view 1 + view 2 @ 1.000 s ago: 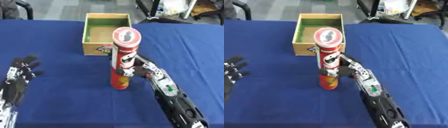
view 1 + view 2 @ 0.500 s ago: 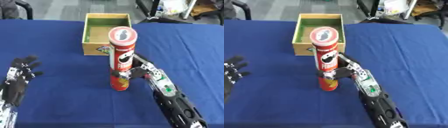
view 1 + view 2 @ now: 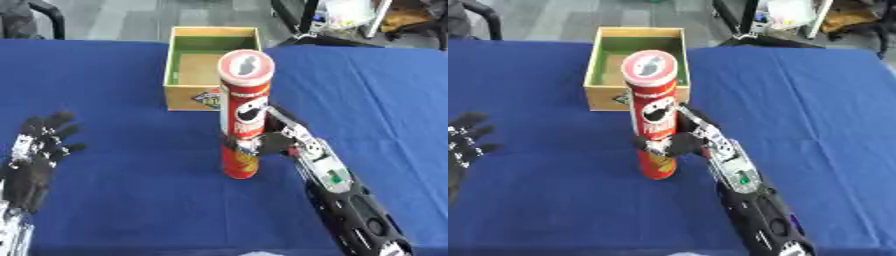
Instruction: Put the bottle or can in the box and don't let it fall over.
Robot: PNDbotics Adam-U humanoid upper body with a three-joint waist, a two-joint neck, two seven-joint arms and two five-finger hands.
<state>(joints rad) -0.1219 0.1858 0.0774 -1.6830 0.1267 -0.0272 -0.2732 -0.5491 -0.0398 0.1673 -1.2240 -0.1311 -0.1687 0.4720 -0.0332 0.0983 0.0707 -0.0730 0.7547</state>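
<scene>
Blue cloth-covered table point(image 3: 105, 200) fills the scene. Open-topped square wooden box point(image 3: 210, 67), green inside, sits at the far middle, empty. Just in front stands a tall red crisp can point(image 3: 243, 115), a smooth upright cylinder. Right hand point(image 3: 278, 140) curls round its lower half, likely to keep it steady. Left hand point(image 3: 39, 155) rests idle near the left edge, fingers spread

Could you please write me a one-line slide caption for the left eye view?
Right hand grips an upright red chip can on the blue table before the open wooden box; left hand idles open.
</scene>
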